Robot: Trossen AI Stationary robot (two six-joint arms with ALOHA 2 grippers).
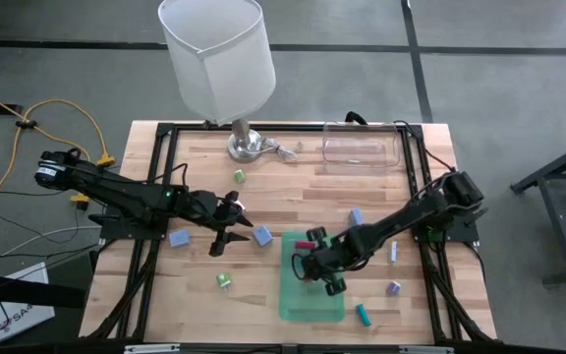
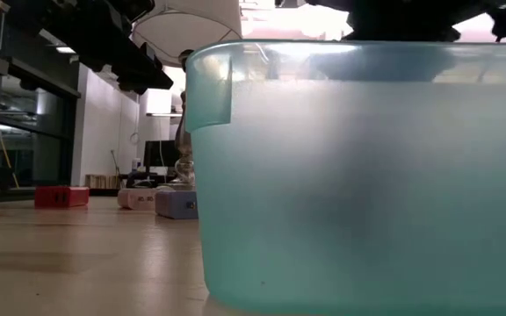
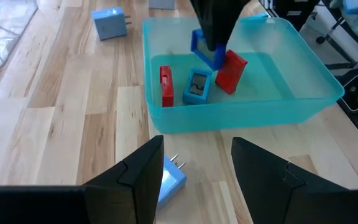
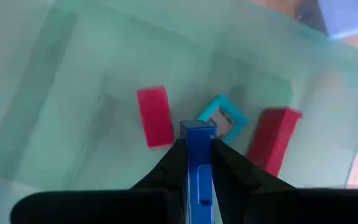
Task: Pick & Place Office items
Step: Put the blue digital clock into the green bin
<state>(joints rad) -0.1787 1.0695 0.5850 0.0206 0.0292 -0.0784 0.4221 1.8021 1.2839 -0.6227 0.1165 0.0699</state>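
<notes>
My right gripper (image 1: 312, 258) hangs over the green translucent tray (image 1: 311, 295), shut on a blue piece (image 4: 197, 163). On the tray floor lie a red block (image 4: 154, 116), a teal piece (image 4: 222, 121) and another red block (image 4: 272, 142). My left gripper (image 3: 197, 177) is open, well above the table to the left of the tray. A pale blue block with prongs (image 3: 171, 178) lies on the wood beside one of its fingers. More small pieces lie scattered flat on the table: green (image 1: 223, 281), teal (image 1: 363, 315), purple (image 1: 393, 288). My right gripper pinches the blue piece between its two fingers, by its upper part (image 3: 199, 43). The fingers (image 3: 216, 18) come from above, pointing down into the tray. The piece hangs upright below them, inside the tray walls, just over the teal piece (image 3: 197, 86).
A lamp with a white shade (image 1: 219, 59) stands at the table's far edge, and a clear plastic container (image 1: 362, 147) sits to its right. Pale blue blocks (image 1: 178, 238) (image 1: 357, 216) lie on either side of the tray. In the low view the tray wall (image 2: 358, 175) fills the foreground.
</notes>
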